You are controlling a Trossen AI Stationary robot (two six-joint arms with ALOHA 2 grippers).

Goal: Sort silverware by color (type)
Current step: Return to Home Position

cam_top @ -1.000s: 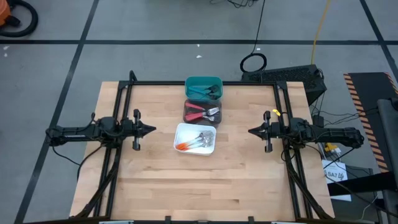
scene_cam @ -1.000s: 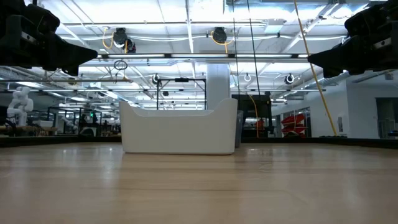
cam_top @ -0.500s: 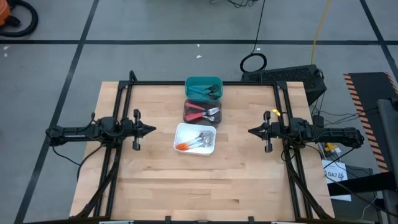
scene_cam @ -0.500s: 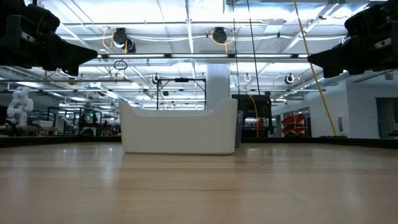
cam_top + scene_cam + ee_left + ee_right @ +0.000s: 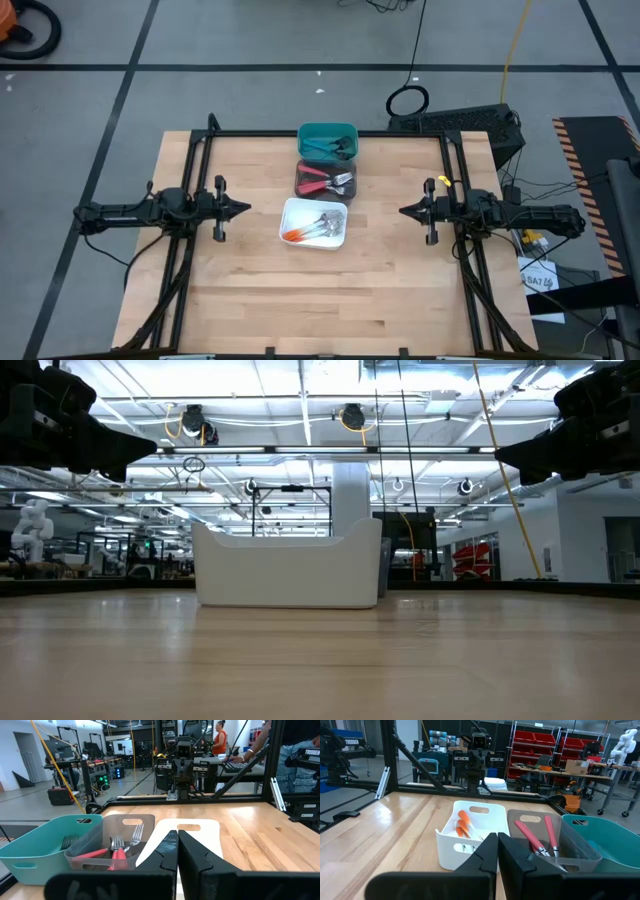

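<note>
Nothing has moved since the earlier frames: both arms are parked and the forks lie sorted.

Left tool [image 5: 243,209] hangs well apart to the left of the white bin [image 5: 287,215], fingers pressed together and gripping nothing. Orange-handled forks [image 5: 296,234] lie inside the white bin. Red-handled forks [image 5: 320,181] lie in the dark bin [image 5: 299,180], just behind the white bin. Blue-handled forks [image 5: 325,148] lie in the teal bin [image 5: 327,127], one place further behind it. No fork shows on the bare desk [image 5: 250,290]. Right tool [image 5: 403,211] hangs well apart to the right of the white bin, fingers likewise pressed together and empty. Judged step: return to rest pose, apparently complete. The next move calls for no grasp, only a check that every fork sits with its colour.
</note>
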